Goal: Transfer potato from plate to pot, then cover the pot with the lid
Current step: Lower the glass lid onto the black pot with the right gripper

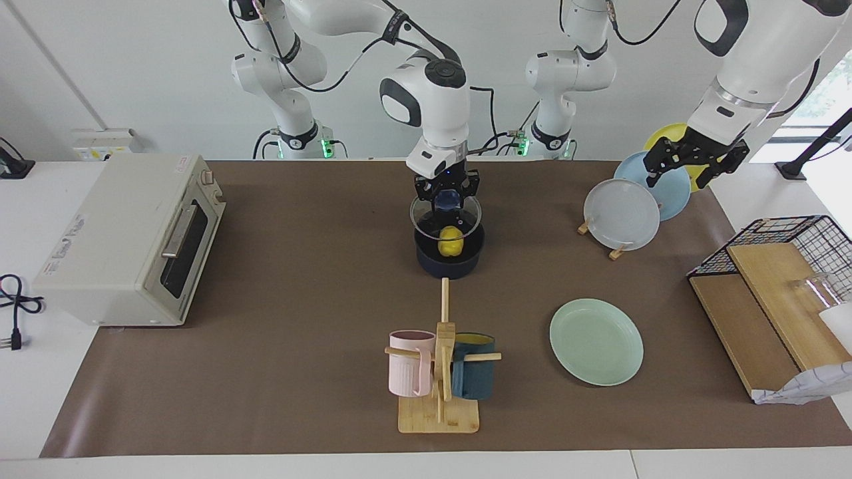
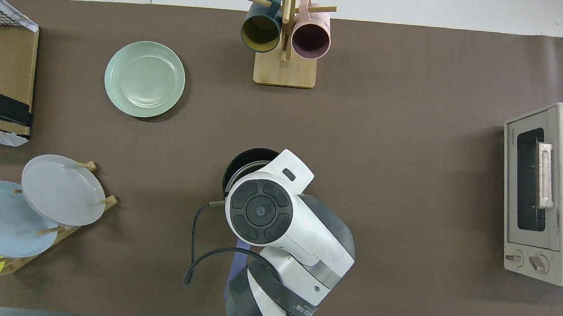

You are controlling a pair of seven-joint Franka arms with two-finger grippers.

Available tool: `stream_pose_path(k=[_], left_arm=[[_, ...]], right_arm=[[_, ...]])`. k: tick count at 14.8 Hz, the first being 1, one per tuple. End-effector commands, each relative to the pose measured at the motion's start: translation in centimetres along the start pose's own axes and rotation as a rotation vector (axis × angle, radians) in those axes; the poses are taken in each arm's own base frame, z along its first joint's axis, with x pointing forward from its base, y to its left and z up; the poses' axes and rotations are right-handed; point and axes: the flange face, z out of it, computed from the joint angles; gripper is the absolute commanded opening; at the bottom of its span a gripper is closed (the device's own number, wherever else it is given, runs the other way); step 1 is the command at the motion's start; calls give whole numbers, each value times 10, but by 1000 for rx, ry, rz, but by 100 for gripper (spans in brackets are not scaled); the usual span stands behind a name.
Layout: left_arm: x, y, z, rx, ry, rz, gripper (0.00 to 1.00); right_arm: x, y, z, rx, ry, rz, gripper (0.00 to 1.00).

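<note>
Glass is what you are carrying: the lid point(image 1: 445, 217) hangs tilted just above the pot point(image 1: 450, 256), its blue knob pinched between the right gripper's point(image 1: 445, 197) closed fingers, and the yellow potato point(image 1: 450, 241) already sits inside the pot, showing through the glass. The rim nearer the robots looks higher than the other, so if you lower it as it is, one edge will likely land first and the lid may settle cocked on the pot's lip or slide off toward the mug rack point(image 1: 439, 362). Level it and centre it before letting go. From the overhead view your own arm hides the pot almost wholly, so judge alignment from the facing view. Release too high and the lid could clatter and nudge the pot across the surface. The mint-green plate point(image 1: 596, 341) lies bare, well apart toward the left arm's end. The left gripper point(image 1: 692, 161) waits over the upright plates point(image 1: 622, 213), fingers apart, holding nothing.
</note>
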Motion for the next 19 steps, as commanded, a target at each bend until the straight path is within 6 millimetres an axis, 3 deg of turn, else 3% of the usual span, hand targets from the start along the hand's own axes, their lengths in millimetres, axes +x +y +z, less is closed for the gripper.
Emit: stream_pose_path(k=[1, 3, 12, 19], left_arm=[[-7, -3, 1, 19, -17, -11, 100], [-7, -4, 1, 20, -15, -41, 100], [-7, -4, 0, 19, -13, -71, 100], [-4, 8, -1, -16, 1, -107, 100]], right_arm=[[7, -5, 14, 10, 16, -2, 0], [15, -6, 21, 1, 20, -18, 0], [28, -7, 16, 26, 25, -3, 0], [32, -7, 21, 31, 28, -9, 0]])
